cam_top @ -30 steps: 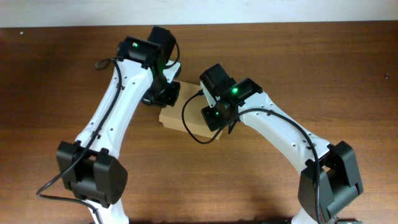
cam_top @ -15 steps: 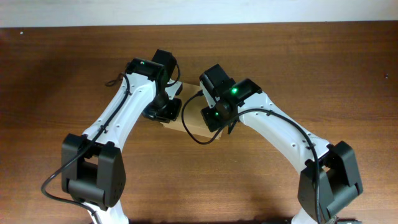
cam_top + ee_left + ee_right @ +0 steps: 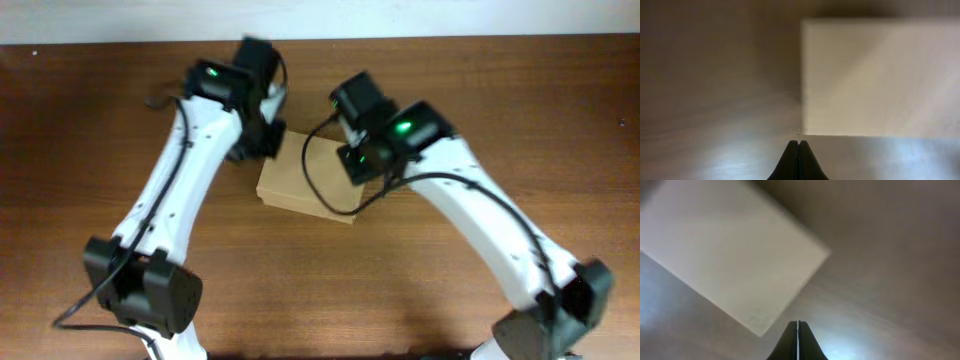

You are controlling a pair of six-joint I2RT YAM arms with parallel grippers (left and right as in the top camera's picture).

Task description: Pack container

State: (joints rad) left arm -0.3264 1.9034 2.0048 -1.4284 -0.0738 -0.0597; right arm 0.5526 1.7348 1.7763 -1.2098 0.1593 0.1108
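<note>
The container [image 3: 300, 182] is a tan cardboard box, lid closed flat, lying on the wooden table between my two arms. It also shows in the left wrist view [image 3: 880, 75] and in the right wrist view [image 3: 725, 250]. My left gripper [image 3: 799, 145] is shut and empty, just off the box's near left corner and above the table. My right gripper [image 3: 798, 325] is shut and empty, beside the box's right side. In the overhead view both gripper tips are hidden under the wrists.
The brown wooden table [image 3: 520, 110] runs to a white wall along the back edge [image 3: 400, 20]. A black cable [image 3: 315, 190] from the right arm loops over the box top.
Both arms have lifted and pulled back from the box: the left wrist moved up and to the left, the right wrist moved up and to the right. The box lies more exposed.
</note>
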